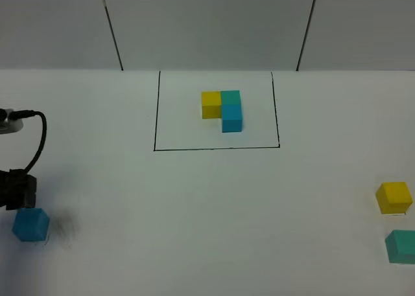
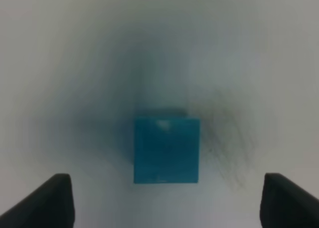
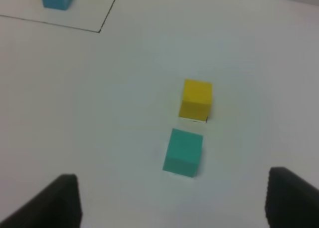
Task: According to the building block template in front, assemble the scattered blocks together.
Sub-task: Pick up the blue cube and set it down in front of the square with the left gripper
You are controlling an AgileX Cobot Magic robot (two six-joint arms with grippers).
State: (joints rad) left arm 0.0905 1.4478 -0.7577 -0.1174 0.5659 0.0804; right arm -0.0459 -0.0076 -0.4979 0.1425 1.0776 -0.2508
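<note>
The template (image 1: 222,110) is a yellow, teal-green and cyan-blue L inside a thin black rectangle at the back centre. A loose cyan-blue cube (image 1: 30,224) lies at the front left. My left gripper (image 2: 164,200) is open just above it, fingertips (image 2: 50,200) wide on either side of the cube (image 2: 166,149). A loose yellow cube (image 1: 394,197) and a loose teal-green cube (image 1: 401,246) lie at the front right, close together. My right gripper (image 3: 172,200) is open, held away from them; the yellow cube (image 3: 197,98) and teal-green cube (image 3: 183,151) lie ahead of it.
The white table (image 1: 207,212) carries dark smudges (image 1: 65,228) beside the blue cube. The left arm's black cable (image 1: 40,137) loops at the far left. A corner of the template's black outline (image 3: 99,31) shows in the right wrist view.
</note>
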